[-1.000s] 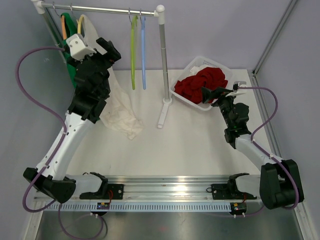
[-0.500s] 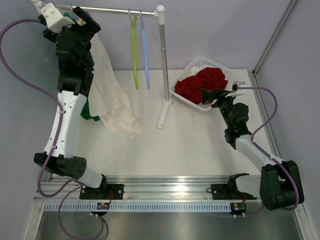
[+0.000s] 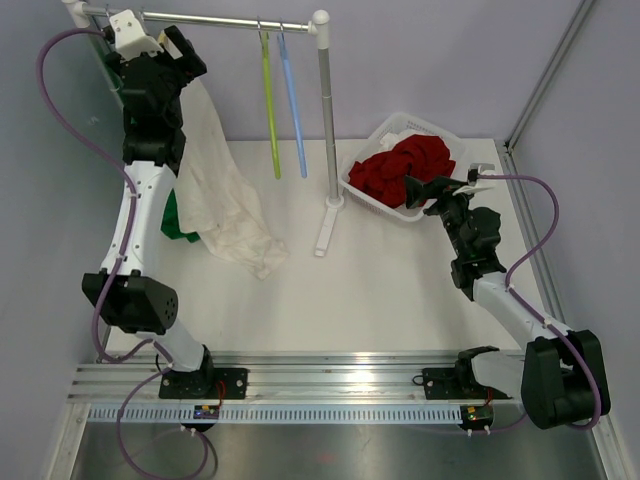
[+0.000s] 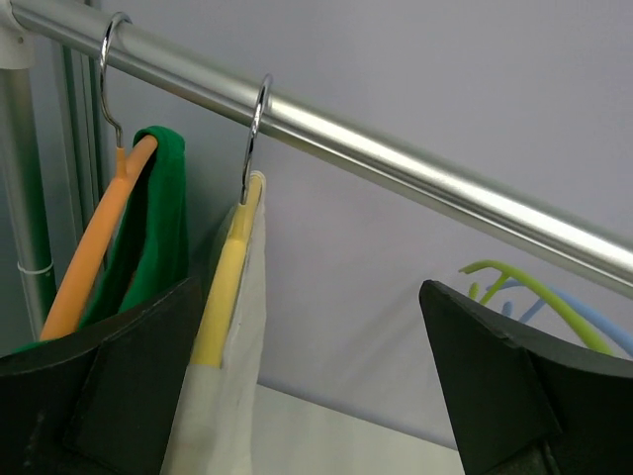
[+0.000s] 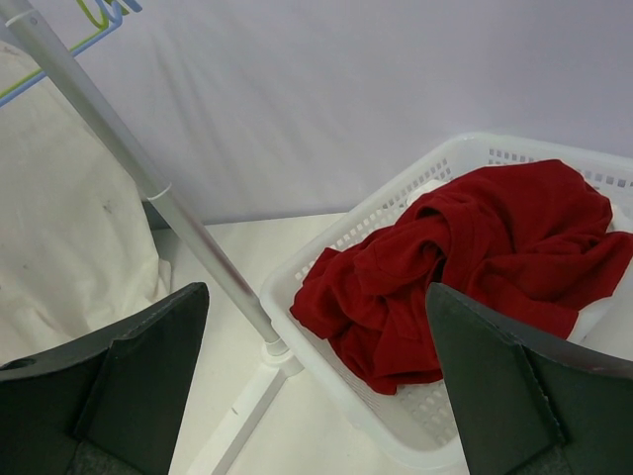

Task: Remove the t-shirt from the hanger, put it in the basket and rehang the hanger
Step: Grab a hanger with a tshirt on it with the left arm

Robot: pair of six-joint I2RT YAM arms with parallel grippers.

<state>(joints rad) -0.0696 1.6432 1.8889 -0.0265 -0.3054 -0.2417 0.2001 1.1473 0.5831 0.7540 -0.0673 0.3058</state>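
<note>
Overhead view: 2 robot arms at a white table [image 3: 400, 300], w/ a clothes rail [image 3: 230, 20] across the top of the frame. Upper left: the L gripper [image 3: 178, 48] is raised to the rail, jaws spread wide, nothing btwn them. Its wrist cam looks past its 2 dark fingers [image 4: 109, 396] at a cream t-shirt [image 4: 232, 396]. The shirt hangs on a yellow hanger [image 4: 229, 277] just left of centre, hook over the rail. Further left is a green garment [image 4: 163, 218] on an orange hanger [image 4: 94, 257]. From overhead, the t-shirt drapes down the left side & its hem pools on the table, lower left of centre. 2 bare hangers, 1 green [image 3: 268, 110] & 1 blue [image 3: 293, 110], hang at top centre.

Right of centre: the R gripper [image 3: 428, 185], also spread & empty, hovers by a white basket [image 3: 362, 192] holding a red garment [image 3: 410, 160].

Handling, as a guess: the shirt looks light, thin & limp, so it won't hold shape & will bunch & slide. The hanger is stiff & free to swing or skate along the rail, so a sideways pull may drag it. Likely best hold: pinch the cloth at 1 shoulder, close under the hanger arm, & peel it off that end.
</note>
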